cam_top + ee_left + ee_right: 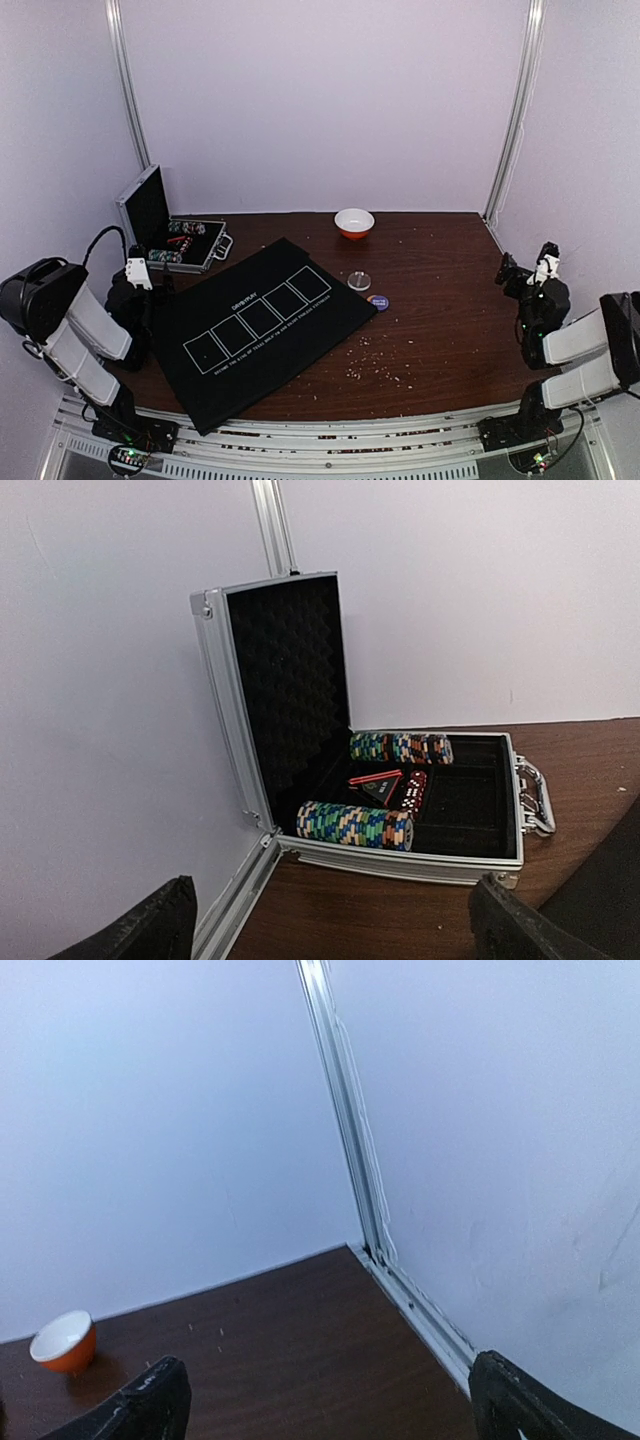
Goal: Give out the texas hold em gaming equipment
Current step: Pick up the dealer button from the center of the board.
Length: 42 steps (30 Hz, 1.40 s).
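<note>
Now | left jaws wide | right jaws wide | chips (355,825) in case (290,680) beyond left jaws

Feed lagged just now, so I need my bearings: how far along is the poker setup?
Done: the black mat lies spread out, with a clear disc and a purple disc on the table beside it. In hand: nothing; left tool and right tool are open and empty. Left: the chip rolls sit in the open case; the mat's boxes are bare.
</note>
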Motion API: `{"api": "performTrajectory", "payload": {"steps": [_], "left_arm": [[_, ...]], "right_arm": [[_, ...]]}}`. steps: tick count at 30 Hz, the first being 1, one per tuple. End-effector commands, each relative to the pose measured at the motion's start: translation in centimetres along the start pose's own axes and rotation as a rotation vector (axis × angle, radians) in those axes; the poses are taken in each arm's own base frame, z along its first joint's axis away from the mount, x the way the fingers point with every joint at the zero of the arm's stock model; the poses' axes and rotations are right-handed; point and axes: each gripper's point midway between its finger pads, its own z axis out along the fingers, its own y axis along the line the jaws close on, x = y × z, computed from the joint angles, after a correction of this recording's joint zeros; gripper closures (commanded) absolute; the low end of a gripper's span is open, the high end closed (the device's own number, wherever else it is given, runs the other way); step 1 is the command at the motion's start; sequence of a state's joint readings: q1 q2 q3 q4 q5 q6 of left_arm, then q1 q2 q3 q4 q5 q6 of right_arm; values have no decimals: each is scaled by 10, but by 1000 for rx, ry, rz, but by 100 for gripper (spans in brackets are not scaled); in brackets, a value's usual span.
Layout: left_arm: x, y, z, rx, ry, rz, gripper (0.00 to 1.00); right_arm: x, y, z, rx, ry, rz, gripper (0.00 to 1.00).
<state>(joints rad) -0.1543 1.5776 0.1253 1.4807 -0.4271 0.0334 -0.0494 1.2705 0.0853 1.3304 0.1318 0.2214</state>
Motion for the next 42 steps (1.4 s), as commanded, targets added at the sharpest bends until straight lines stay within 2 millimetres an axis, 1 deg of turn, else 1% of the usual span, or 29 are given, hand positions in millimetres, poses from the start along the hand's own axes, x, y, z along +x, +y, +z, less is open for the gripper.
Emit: {"api": "performTrajectory", "payload": {"steps": [1, 3, 5, 6, 7, 9, 11, 12, 14, 18, 19, 20, 23, 25, 26, 28, 30, 31, 33, 35, 37, 39, 40, 42], "left_arm": [[-27, 3, -13, -17, -120, -12, 2], [-33, 4, -18, -13, -147, -10, 2], [-40, 8, -20, -56, -133, -1, 2], [-42, 3, -16, -31, -108, 7, 2], [-48, -5, -8, 0, -86, 36, 2], [-73, -10, 4, 5, -100, 55, 2], [-97, -6, 8, -14, -139, 8, 2], [-107, -10, 11, 7, -147, -17, 2], [-121, -23, 24, 66, -106, -63, 2], [-155, -50, 48, 149, 1, -100, 2], [-170, -54, 53, 161, 15, -114, 2], [-176, -59, 57, 174, 43, -120, 2], [-184, -76, 62, 227, 142, -112, 3], [-179, -89, 62, 280, 237, -92, 3], [-176, -96, 61, 310, 283, -82, 3], [-168, -110, 57, 364, 375, -60, 3], [-156, -127, 49, 431, 471, -52, 3], [-146, -134, 42, 463, 530, -48, 3], [-126, -138, 31, 480, 650, -69, 3], [-104, -132, 19, 447, 759, -66, 3], [-81, -106, 11, 305, 855, -26, 2], [-54, -88, 1, 229, 956, -5, 2], [-39, -79, -5, 203, 1026, -21, 2], [-16, -68, -15, 167, 1136, -68, 2]], "right_arm": [[-55, 27, 16, -88, -61, 56, 0], [-80, 44, 20, -157, -96, 63, 0], [-102, 62, 25, -224, -104, 65, 0], [-109, 70, 27, -259, -95, 72, 0], [-111, 77, 29, -288, -74, 80, 0], [-118, 93, 30, -364, -63, 104, 0], [-123, 105, 33, -422, -40, 141, 0], [-124, 109, 34, -442, -20, 162, 0], [-127, 123, 37, -495, 16, 187, 0], [-124, 148, 40, -576, 116, 175, 0], [-123, 156, 41, -595, 144, 162, 0], [-120, 161, 43, -602, 180, 146, 0], [-111, 175, 47, -612, 282, 88, 0], [-106, 184, 47, -620, 343, 59, 0], [-107, 189, 46, -628, 363, 48, 0], [-97, 197, 42, -639, 430, 35, 0], [-86, 207, 36, -664, 479, 18, 0], [-81, 213, 32, -678, 500, 9, 0], [-68, 225, 25, -697, 549, -17, 0], [-51, 238, 18, -718, 604, -66, 0], [-34, 251, 10, -749, 657, -123, 0], [-20, 257, 5, -775, 704, -160, 0], [-13, 259, 3, -786, 726, -174, 0], [-2, 257, 4, -778, 748, -190, 0]]}}
